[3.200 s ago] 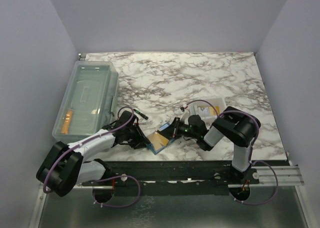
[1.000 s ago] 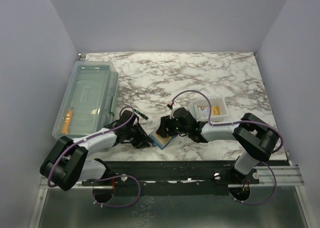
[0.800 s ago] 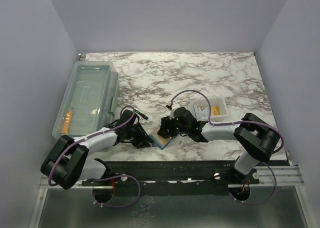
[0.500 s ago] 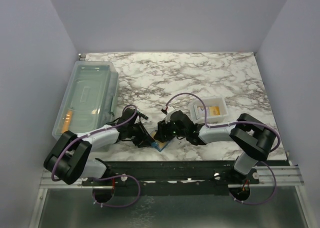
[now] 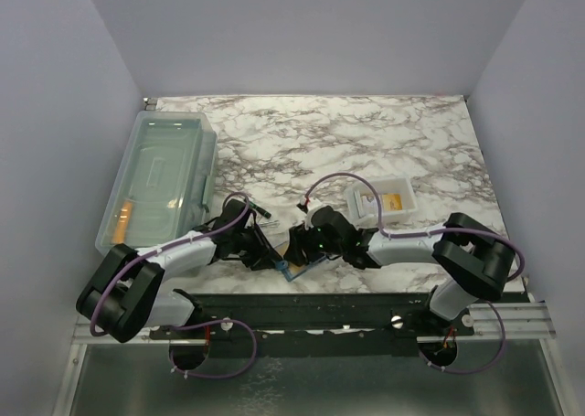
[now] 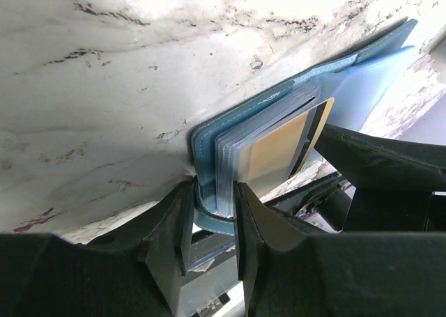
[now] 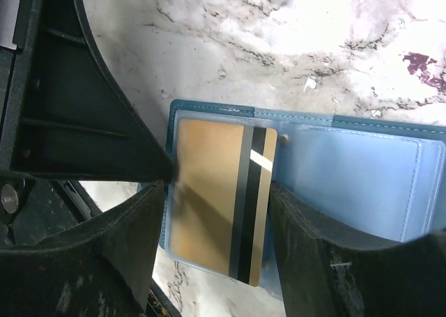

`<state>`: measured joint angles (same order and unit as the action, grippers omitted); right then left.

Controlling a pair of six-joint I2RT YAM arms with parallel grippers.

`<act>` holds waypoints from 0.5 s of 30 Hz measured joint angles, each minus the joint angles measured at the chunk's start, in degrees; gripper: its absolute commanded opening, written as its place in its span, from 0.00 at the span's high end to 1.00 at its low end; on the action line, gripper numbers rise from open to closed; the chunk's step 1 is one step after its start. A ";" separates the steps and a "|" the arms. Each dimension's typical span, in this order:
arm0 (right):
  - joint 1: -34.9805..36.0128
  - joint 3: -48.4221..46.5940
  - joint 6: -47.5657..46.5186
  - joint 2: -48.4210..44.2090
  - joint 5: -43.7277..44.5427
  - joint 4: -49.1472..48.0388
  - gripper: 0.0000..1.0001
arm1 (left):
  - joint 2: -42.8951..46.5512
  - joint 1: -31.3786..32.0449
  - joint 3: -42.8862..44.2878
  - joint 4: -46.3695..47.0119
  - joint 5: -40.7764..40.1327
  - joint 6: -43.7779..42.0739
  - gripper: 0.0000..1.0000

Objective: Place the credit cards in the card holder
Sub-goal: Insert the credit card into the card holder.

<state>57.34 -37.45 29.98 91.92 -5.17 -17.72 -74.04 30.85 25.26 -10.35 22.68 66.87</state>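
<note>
The card holder (image 5: 292,269) lies open at the table's (image 5: 366,133) near edge, its long axis running 9 to 3 in the right wrist view. The left gripper (image 6: 212,191) pinches one edge of it tightly. The right gripper (image 7: 218,198) seems to clasp the credit card (image 7: 209,160) by its long edges; the card's long axis runs 12 to 6, over the left pocket. A white tray (image 5: 384,184) sits at 2 o'clock and a clear bin (image 5: 155,133) at 10.

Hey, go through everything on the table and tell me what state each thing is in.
card holder: open, one edge clamped.
credit card: partly tucked into the holder's sleeves.
left end effector: shut on card holder.
right end effector: straddling the credit card, grip unclear.
white tray: holding a second card.
clear bin: lid on.
</note>
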 measured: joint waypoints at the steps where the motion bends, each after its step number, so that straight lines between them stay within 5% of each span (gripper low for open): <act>1: 0.11 -0.28 0.00 0.15 0.15 0.42 0.36 | 0.00 0.02 0.02 0.00 -0.02 -0.04 0.65; 15: 6.36 -7.34 2.34 2.97 13.16 9.27 0.29 | 0.68 -0.79 2.25 -5.16 -3.04 -2.69 0.65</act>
<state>63.70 -44.80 32.32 94.89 7.99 -8.45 -73.36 30.06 27.51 -15.51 19.64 64.18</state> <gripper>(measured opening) 0.693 0.348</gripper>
